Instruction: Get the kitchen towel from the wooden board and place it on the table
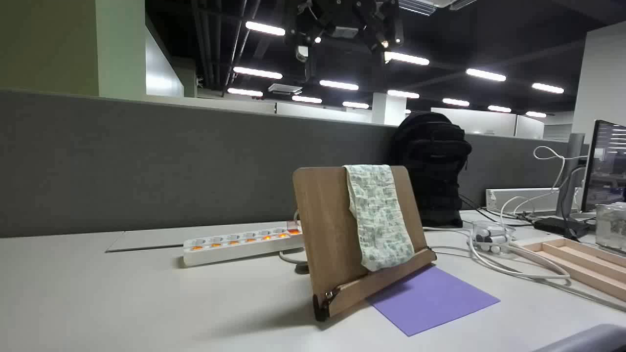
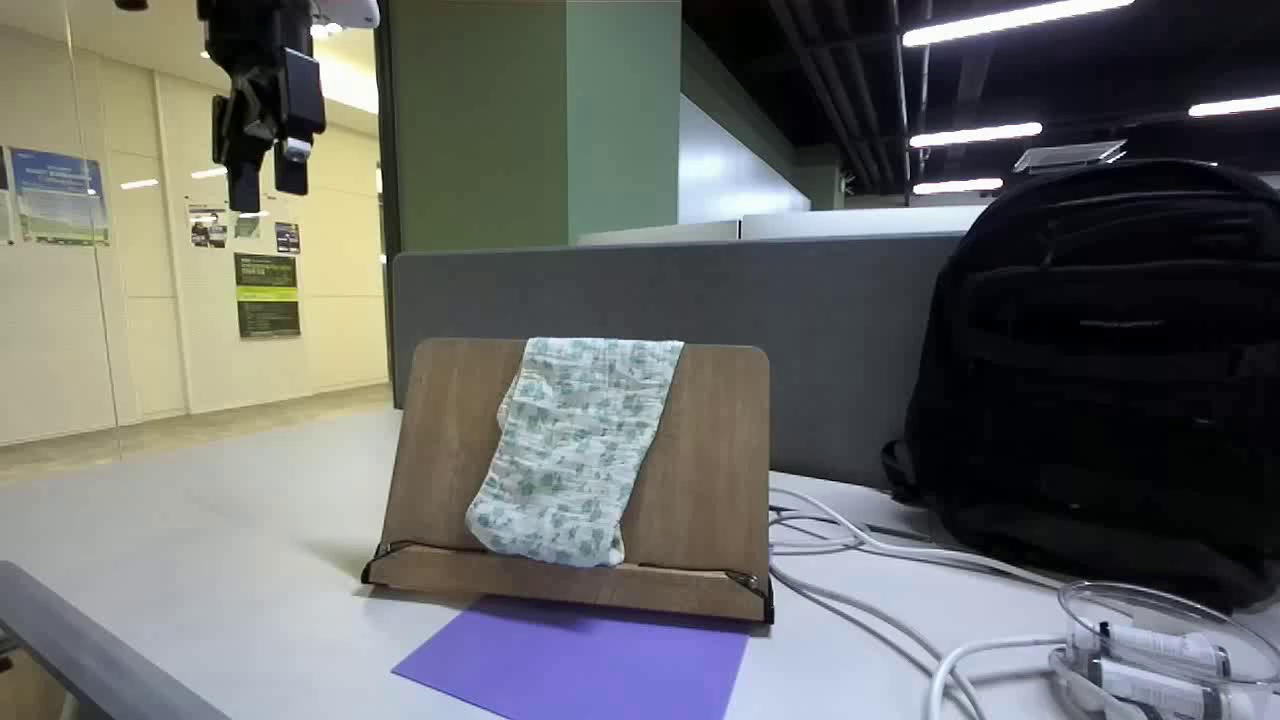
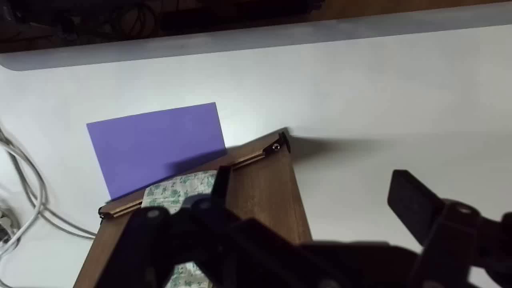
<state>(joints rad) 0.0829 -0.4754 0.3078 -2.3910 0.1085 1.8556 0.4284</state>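
Observation:
The kitchen towel, pale with a green speckled pattern, hangs over the top edge of the wooden board in both exterior views [image 1: 380, 217] [image 2: 580, 450]. The wooden board [image 1: 325, 225] [image 2: 710, 470] leans on its stand on the light grey table [image 1: 122, 298] [image 2: 250, 530]. My gripper [image 1: 345, 71] [image 2: 267, 188] is high above the table, apart from board and towel. In the wrist view the gripper [image 3: 313, 174] is open with nothing between its fingers. There the left finger covers part of the towel [image 3: 180, 188], and the board [image 3: 266, 196] shows below and between the fingers.
A flat purple sheet [image 1: 435, 298] lies before the board. A white power strip [image 1: 239, 247] is behind it. A black backpack [image 1: 433, 166] stands against the grey partition [image 1: 195, 171]. Cables, a clear bowl [image 2: 1160, 640] and a wooden tray [image 1: 577, 264] lie to one side.

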